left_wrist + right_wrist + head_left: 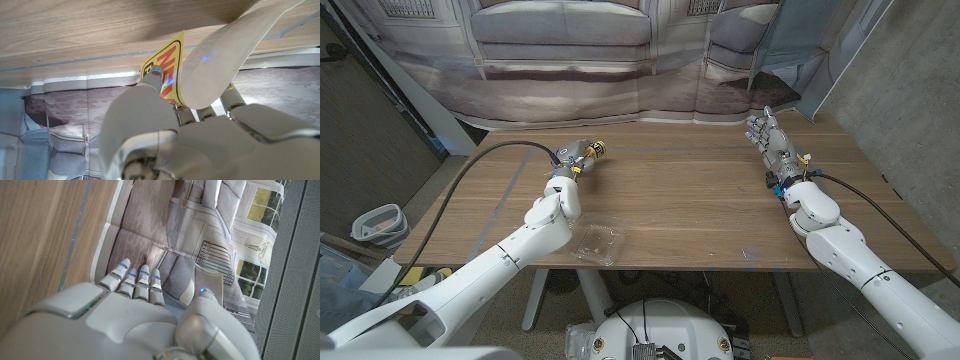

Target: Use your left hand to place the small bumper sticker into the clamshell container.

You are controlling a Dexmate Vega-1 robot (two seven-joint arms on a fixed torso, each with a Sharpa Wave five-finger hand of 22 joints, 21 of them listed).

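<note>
Wood-grain table (700,200) spans the head view, backed by a hanging printed backdrop (620,60) of a sofa and window; grey concrete wall stands at the far right. Left hand (572,165) is raised near the table's far left part, pinching the small bumper sticker (596,150) at its fingertips. Clear clamshell container (598,242) lies open near the front edge, just beside the left forearm, with bare wood around it. Right hand (772,140) stands at the far right, fingers straight and apart, holding nothing. Left wrist view adds the sticker's (167,70) yellow face with red letters, clamped between thumb and finger. Right wrist view shows the right hand's (135,310) extended fingers toward the backdrop.
</note>
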